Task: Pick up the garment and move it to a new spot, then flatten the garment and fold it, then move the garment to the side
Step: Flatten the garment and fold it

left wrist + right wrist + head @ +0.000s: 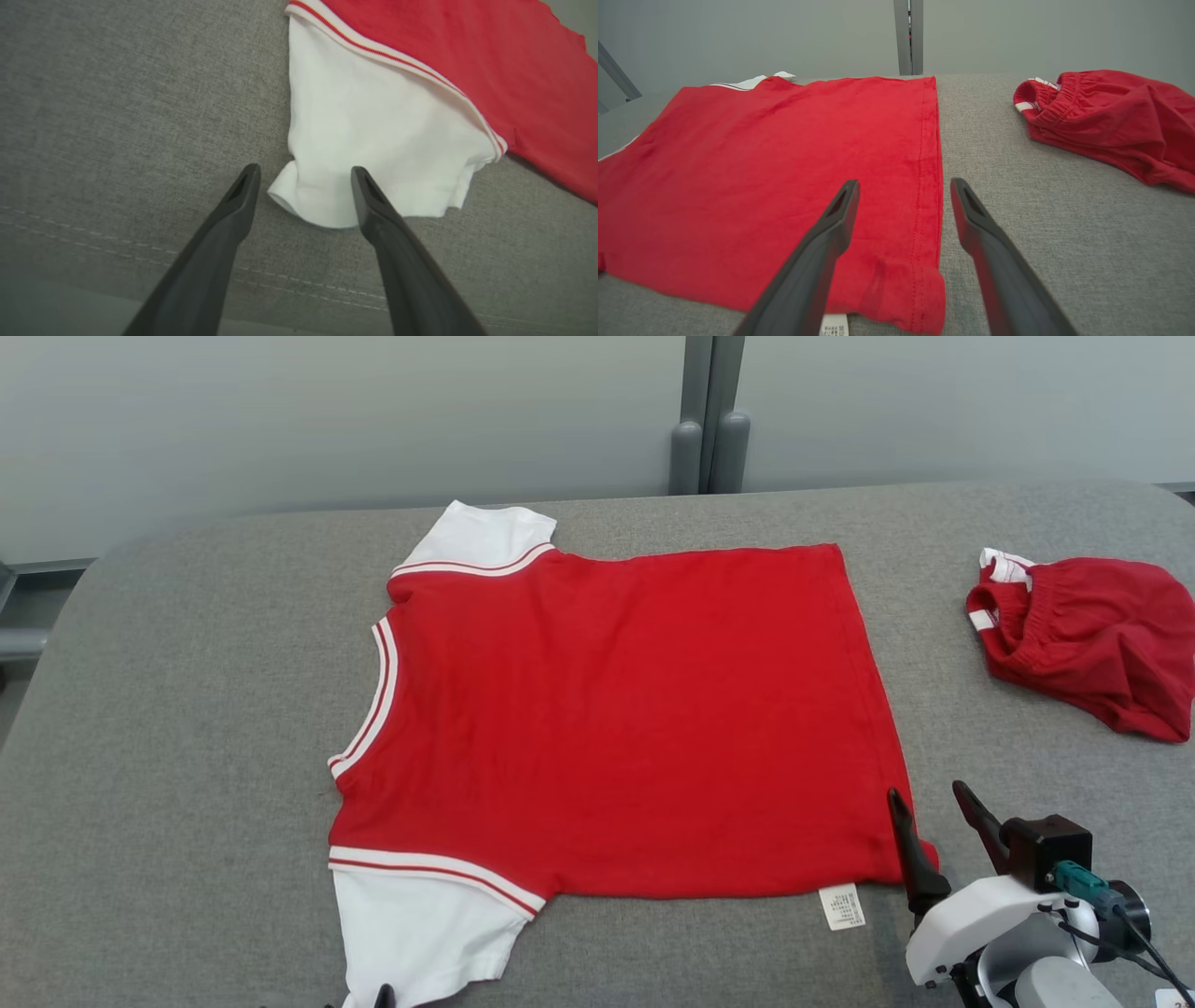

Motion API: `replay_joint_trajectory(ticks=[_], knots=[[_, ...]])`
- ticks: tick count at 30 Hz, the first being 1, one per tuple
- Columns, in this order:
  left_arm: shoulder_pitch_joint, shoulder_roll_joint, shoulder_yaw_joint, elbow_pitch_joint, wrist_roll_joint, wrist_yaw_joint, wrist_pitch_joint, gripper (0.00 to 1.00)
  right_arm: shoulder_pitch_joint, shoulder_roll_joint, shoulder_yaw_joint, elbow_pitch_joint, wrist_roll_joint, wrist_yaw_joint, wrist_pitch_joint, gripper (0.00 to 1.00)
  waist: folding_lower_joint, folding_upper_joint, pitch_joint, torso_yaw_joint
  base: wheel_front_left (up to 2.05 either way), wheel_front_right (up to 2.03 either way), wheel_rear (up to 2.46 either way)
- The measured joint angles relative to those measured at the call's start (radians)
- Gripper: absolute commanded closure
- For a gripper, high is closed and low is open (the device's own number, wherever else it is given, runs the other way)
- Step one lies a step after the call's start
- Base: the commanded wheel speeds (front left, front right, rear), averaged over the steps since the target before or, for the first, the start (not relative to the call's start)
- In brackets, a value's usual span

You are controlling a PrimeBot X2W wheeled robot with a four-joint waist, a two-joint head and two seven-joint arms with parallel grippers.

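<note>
The garment [616, 709] is a red T-shirt with white sleeves, lying flat on the grey padded table [168, 728], neck to the left and hem to the right. My right gripper [929, 793] is open at the shirt's near hem corner. In the right wrist view its fingers straddle the hem edge [931, 186], one over the red cloth and one over bare table. My left gripper [304, 168] is open, its tips on either side of the near white sleeve's [373, 116] cuff corner. One left fingertip [383, 995] peeks in at the head view's bottom edge.
A crumpled pair of red shorts [1092, 635] with an elastic waistband lies at the table's right side. A white care label [842, 905] sticks out from the shirt's near edge. A grey post [709, 420] stands against the wall behind the table.
</note>
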Motion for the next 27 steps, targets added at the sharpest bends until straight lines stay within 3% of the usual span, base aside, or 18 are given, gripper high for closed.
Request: replay_joint_trajectory(ticks=[6, 7, 8, 9, 10, 11, 18, 27], knots=[[-0.002, -0.003, 0.022, 0.022, -0.037, -0.003, 0.005, 0.0, -0.001, -0.001, 0.0, 0.001, 0.0, 0.0, -0.001, 0.0, 0.0, 0.0, 0.011, -0.005, 0.0, 0.0, 0.0], [-0.002, -0.003, 0.022, 0.024, -0.039, -0.009, 0.005, 0.15, -0.001, -0.001, 0.0, 0.001, 0.0, 0.0, -0.001, 0.0, 0.0, 0.0, 0.013, -0.006, 0.0, 0.0, 0.0], [-0.003, -0.004, 0.022, 0.026, -0.04, -0.01, 0.005, 0.66, -0.001, -0.002, -0.001, 0.002, 0.0, 0.0, -0.001, 0.0, 0.0, 0.0, 0.015, -0.007, 0.0, 0.0, 0.0], [-0.005, -0.004, 0.021, 0.027, -0.042, -0.011, 0.005, 0.66, -0.001, -0.002, -0.002, 0.005, 0.002, 0.0, -0.001, 0.0, 0.0, 0.0, 0.017, -0.008, 0.0, 0.0, 0.0], [-0.007, -0.004, 0.02, 0.028, -0.045, -0.017, 0.005, 0.86, -0.001, -0.002, -0.003, 0.01, 0.006, 0.0, -0.001, 0.0, 0.0, 0.0, 0.019, -0.009, 0.0, 0.0, 0.0], [-0.012, -0.006, 0.019, 0.028, -0.049, -0.019, 0.007, 1.0, -0.001, -0.002, -0.005, 0.016, 0.011, 0.0, -0.001, 0.0, 0.0, 0.0, 0.021, -0.01, 0.0, 0.0, 0.0], [-0.046, -0.017, 0.028, 0.002, -0.082, -0.042, -0.025, 1.0, 0.023, 0.009, -0.033, 0.05, 0.066, 0.001, 0.008, 0.0, 0.0, 0.0, 0.034, -0.011, 0.0, 0.0, 0.0], [-0.106, -0.02, 0.025, -0.124, -0.127, -0.085, -0.075, 1.0, 0.057, 0.07, -0.065, 0.102, 0.179, 0.037, 0.026, 0.0, 0.0, 0.0, 0.051, 0.0, 0.0, 0.0, 0.0]])
